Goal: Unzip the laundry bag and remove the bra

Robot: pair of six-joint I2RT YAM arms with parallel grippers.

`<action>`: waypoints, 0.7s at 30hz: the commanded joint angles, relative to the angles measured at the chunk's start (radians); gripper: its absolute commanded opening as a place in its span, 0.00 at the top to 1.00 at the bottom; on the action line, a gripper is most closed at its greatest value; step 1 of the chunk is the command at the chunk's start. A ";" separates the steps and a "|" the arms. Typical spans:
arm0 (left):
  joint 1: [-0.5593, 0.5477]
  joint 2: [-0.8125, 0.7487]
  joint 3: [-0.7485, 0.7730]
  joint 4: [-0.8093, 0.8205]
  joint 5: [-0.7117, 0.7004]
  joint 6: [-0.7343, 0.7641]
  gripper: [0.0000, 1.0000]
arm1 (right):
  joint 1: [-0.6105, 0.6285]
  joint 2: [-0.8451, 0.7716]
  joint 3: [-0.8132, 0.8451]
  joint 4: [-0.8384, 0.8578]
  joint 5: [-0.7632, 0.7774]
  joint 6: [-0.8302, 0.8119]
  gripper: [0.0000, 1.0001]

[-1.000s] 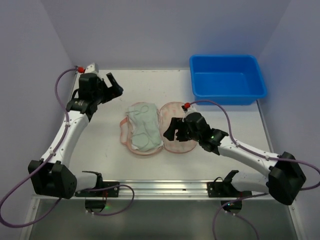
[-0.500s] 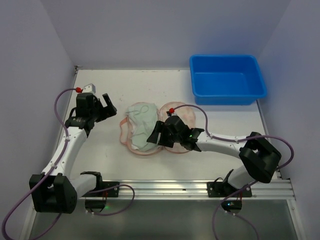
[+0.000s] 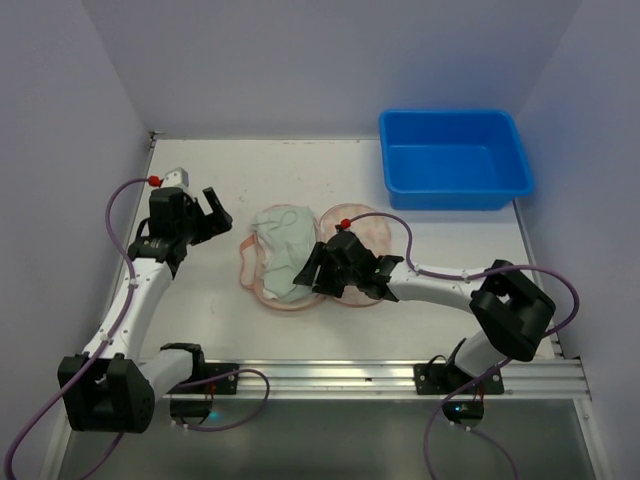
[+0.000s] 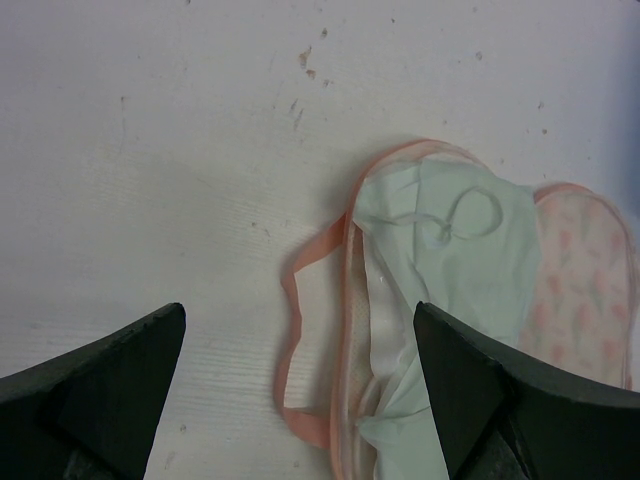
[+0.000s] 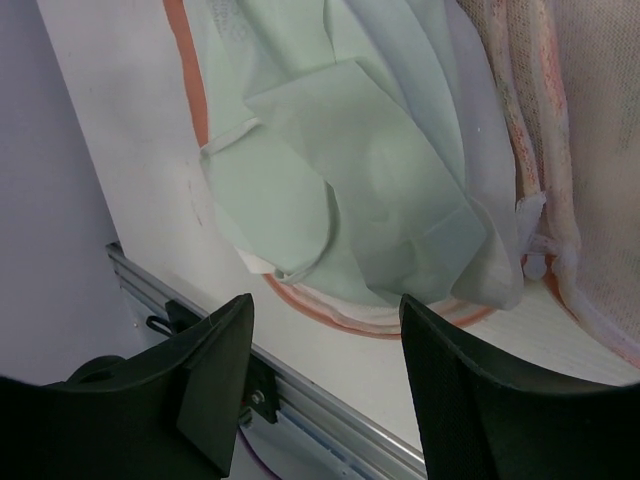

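While the right gripper (image 5: pixel 325 305) hangs just above the bra (image 3: pixel 285 245) with its jaws spread, it grips nothing. The bra lies crumpled in the left half of the bag (image 4: pixel 585 270), which sits unzipped and folded open mid-table. The left gripper (image 3: pixel 218 210) hovers off to the bag's left, jaws wide too, holding nothing.

Because the bra's folds rest right against the bag's inner mesh, a deep pinch could catch both layers. With nothing pinning the bag, it would then probably lift or drag along. A shallow pinch on one thin fold may simply slip. If the left arm comes in to hold the bag down, a finger could snag the strap (image 4: pixel 290 340), which loops out on that side.

Bare table (image 3: pixel 220 320) lies open to the left and behind the bag. The rail (image 3: pixel 330 375) runs near the bag's front rim, so pulling toward the bases has less room. The tub (image 3: pixel 455 200) sits close to the bag at the back right.
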State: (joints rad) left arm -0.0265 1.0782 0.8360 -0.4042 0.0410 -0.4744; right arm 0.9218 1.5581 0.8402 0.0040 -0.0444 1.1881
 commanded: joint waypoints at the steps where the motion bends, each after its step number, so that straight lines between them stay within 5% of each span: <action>1: 0.010 -0.014 -0.003 0.051 0.017 0.025 0.00 | 0.000 0.002 0.014 -0.024 0.003 0.038 0.38; 21: 0.011 -0.015 -0.008 0.047 0.004 0.026 0.00 | -0.011 0.048 -0.027 0.117 0.015 0.059 0.39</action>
State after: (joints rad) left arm -0.0261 1.0782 0.8356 -0.4038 0.0456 -0.4744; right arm 0.9176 1.5913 0.8242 0.0437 -0.0444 1.2289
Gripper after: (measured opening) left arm 0.997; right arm 0.611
